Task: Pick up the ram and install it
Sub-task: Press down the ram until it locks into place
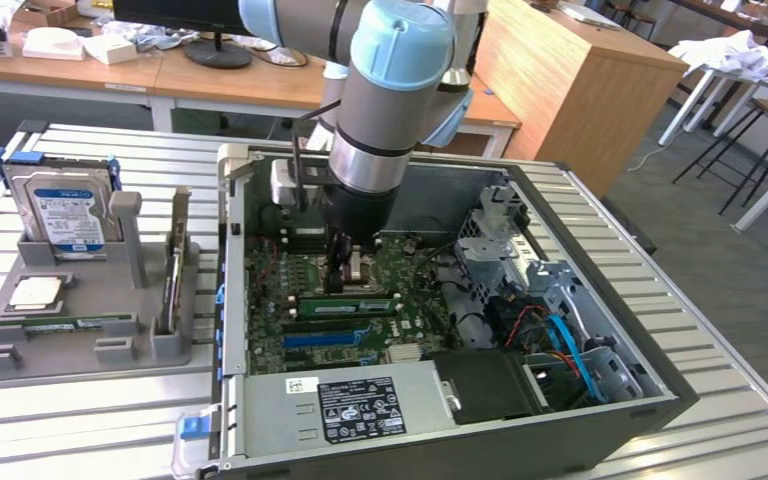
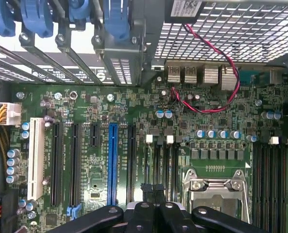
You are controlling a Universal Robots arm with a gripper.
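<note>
The ram (image 1: pixel 348 305), a long green stick, stands on edge in a motherboard slot inside the open PC case (image 1: pixel 598 250). My gripper (image 1: pixel 343 280) hangs down into the case right beside the stick, on its far side in the exterior view. Whether it touches the stick I cannot tell. In the wrist view my gripper (image 2: pixel 153 191) is shut, its black fingers (image 2: pixel 144 208) pressed together with nothing between them, above the board beside the metal CPU socket (image 2: pixel 214 187). Black memory slots (image 2: pixel 270 179) run beyond the socket.
On the exterior view's left, a grey holder (image 1: pixel 77 350) carries a hard drive (image 1: pixel 71 215) and a second green stick (image 1: pixel 64 325) lying flat. In the case are a power supply (image 1: pixel 344 400), a drive cage (image 1: pixel 491 240), cables (image 1: pixel 558 330) and a blue slot (image 1: pixel 320 340).
</note>
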